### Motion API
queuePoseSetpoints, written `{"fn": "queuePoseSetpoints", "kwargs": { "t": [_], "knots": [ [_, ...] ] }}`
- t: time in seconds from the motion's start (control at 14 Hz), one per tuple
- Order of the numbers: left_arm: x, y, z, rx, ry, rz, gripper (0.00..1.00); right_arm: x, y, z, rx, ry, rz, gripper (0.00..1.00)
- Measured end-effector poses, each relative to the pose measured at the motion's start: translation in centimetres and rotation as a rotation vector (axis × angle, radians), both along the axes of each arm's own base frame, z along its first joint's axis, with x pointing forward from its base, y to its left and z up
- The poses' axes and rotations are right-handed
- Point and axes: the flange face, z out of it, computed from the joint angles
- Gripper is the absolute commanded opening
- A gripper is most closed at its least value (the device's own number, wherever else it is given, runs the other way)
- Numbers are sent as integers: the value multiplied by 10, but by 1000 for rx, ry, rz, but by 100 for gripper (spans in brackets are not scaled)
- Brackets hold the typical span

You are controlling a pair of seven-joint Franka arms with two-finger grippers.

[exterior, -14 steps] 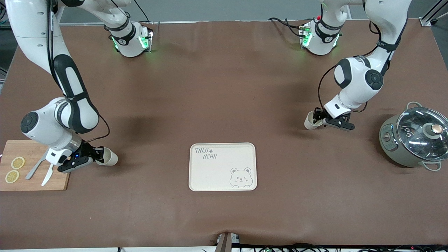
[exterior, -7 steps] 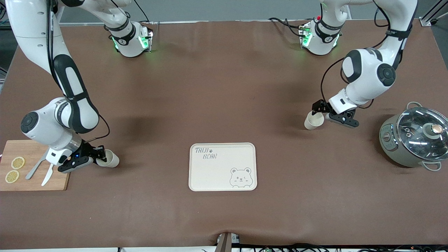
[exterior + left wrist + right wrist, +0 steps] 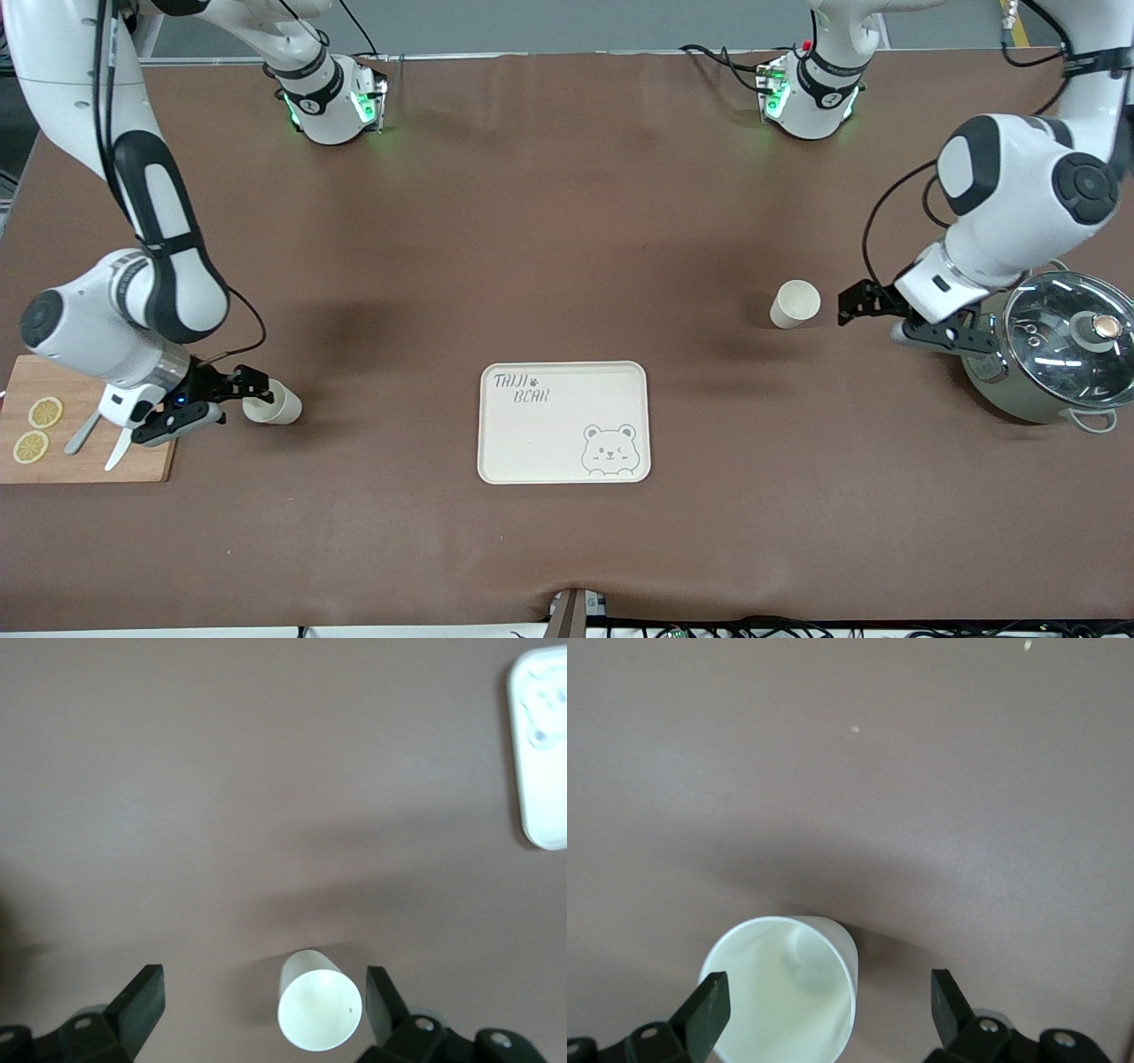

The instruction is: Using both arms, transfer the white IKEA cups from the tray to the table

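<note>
- One white cup (image 3: 795, 303) stands upright on the brown table (image 3: 567, 248) toward the left arm's end, farther from the front camera than the tray (image 3: 564, 423); in the left wrist view only its open mouth (image 3: 320, 1012) shows well, the base hidden beneath the rim.
- The other white cup (image 3: 273, 405) stands upright toward the right arm's end, beside the tray's level and close to the cutting board (image 3: 84, 421); the right wrist view cuts its rim (image 3: 784, 992) off at the frame edge.
- The left gripper (image 3: 873, 312) is released, fingers spread, apart from its cup and just beside the pot (image 3: 1050, 346), whose glass lid the arm partly covers.
- The right gripper (image 3: 213, 400) is released too, fingers spread on either side of its cup's rim; contact cannot be made out.
- On the board lie lemon slices (image 3: 37, 428) and cutlery, partly hidden by the right arm.
</note>
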Motion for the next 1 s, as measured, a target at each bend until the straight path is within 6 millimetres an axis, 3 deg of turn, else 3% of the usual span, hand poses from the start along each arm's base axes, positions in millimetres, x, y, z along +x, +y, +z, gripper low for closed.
{"fn": "queuePoseSetpoints", "kwargs": {
  "t": [0.21, 0.36, 0.5, 0.79, 1.0],
  "knots": [
    [38, -23, 43, 15, 13, 16, 100, 17, -21, 71, 54, 57, 32, 100],
    [50, -24, 69, 12, -4, 18, 100, 22, -35, 127, 50, 100, 53, 100],
    [52, -23, 95, 19, -12, 16, 100, 19, -35, 179, 12, 160, 36, 100],
    [44, -14, 161, 31, 17, 19, 100, -15, -12, 284, -52, 229, -77, 100],
    [37, -20, 173, 33, 45, 5, 100, -60, 12, 353, -80, 232, -177, 100]
  ]
}}
